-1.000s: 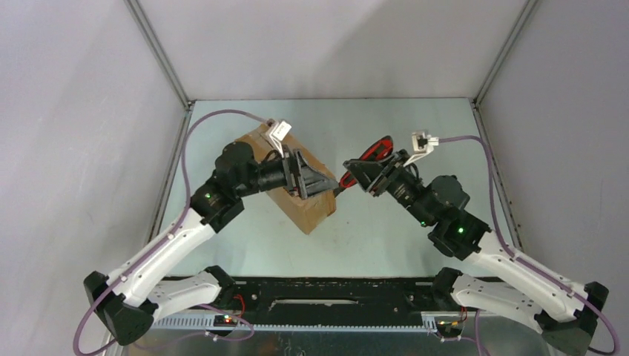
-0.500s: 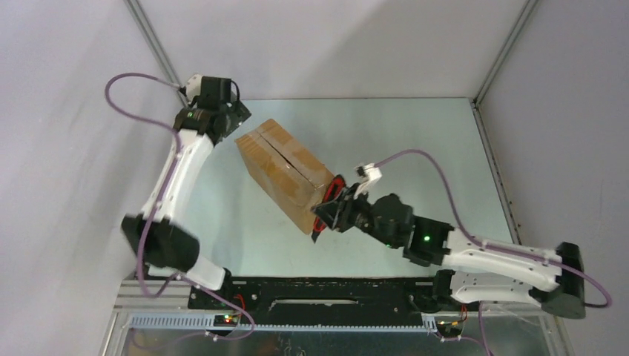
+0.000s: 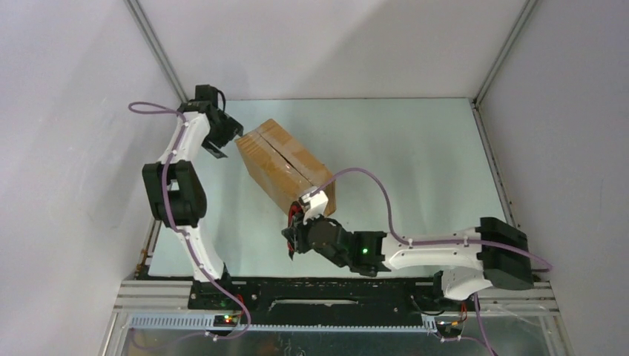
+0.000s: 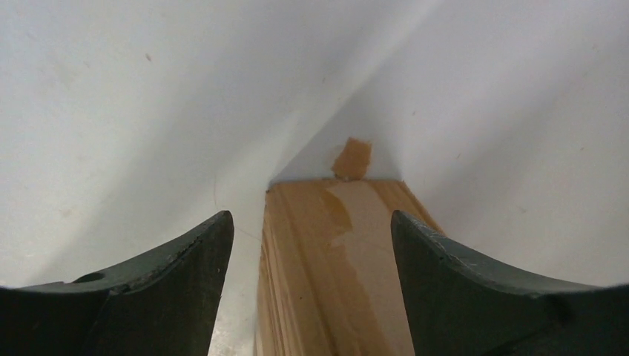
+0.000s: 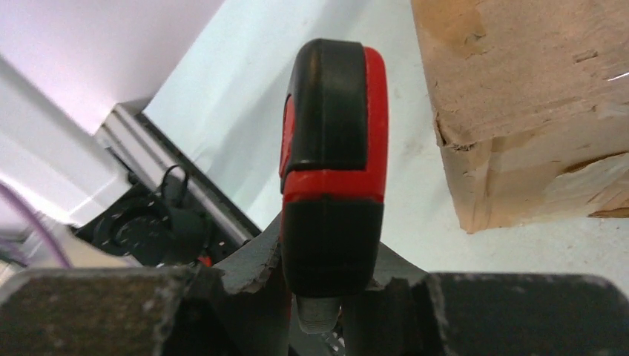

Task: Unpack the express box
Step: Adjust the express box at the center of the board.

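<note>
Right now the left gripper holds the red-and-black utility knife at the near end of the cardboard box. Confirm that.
Not the left: the right gripper holds the red-and-black utility knife at the near end of the cardboard box, as the right wrist view shows.

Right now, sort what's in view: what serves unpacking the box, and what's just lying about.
Job: express box; utility knife, clamped in the right end effector; left end effector, open at the box's end.
Just there: table, purple cables.
</note>
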Robot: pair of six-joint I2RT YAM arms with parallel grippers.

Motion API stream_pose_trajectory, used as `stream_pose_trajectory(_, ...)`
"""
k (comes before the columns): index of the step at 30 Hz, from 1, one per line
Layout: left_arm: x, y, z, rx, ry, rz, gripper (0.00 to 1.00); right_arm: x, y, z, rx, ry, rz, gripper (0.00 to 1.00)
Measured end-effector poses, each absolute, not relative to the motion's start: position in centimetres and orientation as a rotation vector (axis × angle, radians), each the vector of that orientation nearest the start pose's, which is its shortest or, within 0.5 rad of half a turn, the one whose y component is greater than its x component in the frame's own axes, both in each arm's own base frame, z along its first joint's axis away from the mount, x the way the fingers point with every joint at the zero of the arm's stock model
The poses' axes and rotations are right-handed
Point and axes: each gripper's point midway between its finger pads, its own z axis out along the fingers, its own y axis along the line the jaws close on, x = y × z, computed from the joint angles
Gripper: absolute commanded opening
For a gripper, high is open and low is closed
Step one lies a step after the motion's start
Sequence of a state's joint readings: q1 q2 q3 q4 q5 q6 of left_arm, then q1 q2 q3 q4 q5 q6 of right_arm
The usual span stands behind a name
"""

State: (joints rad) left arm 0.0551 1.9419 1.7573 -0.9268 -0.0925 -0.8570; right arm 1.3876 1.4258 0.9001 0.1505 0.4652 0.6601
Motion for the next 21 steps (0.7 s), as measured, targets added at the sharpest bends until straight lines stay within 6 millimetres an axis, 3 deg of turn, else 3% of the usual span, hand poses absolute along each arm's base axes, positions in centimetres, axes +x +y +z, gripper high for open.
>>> stream_pose_trajectory(5, 42.1, -1.7, 10.2, -1.272, 2.478, -0.246, 0.77, 15.0, 42.1, 16.3, -0.384, 1.959, 0.779, 0.00)
stream_pose_trajectory(8, 38.9, -2.8, 8.6, -1.331, 2.512, -0.284, 0.77, 16.2, 41.9, 15.9, -0.346, 1.934, 0.720, 0.00)
stream_pose_trajectory(13, 34.9, -4.6, 8.9, -1.353, 2.486, -0.360, 0.76, 18.1, 40.7, 16.0, -0.266, 1.896, 0.647, 0.00)
stream_pose_trajectory(15, 33.5, -5.9, 9.2, -1.324, 2.478, -0.397, 0.76, 18.9, 39.6, 15.3, -0.239, 1.893, 0.610, 0.00)
stream_pose_trajectory(21, 28.9, -11.1, 8.1, -1.219, 2.532, -0.484, 0.75, 20.3, 33.3, 12.5, -0.158, 1.909, 0.467, 0.00)
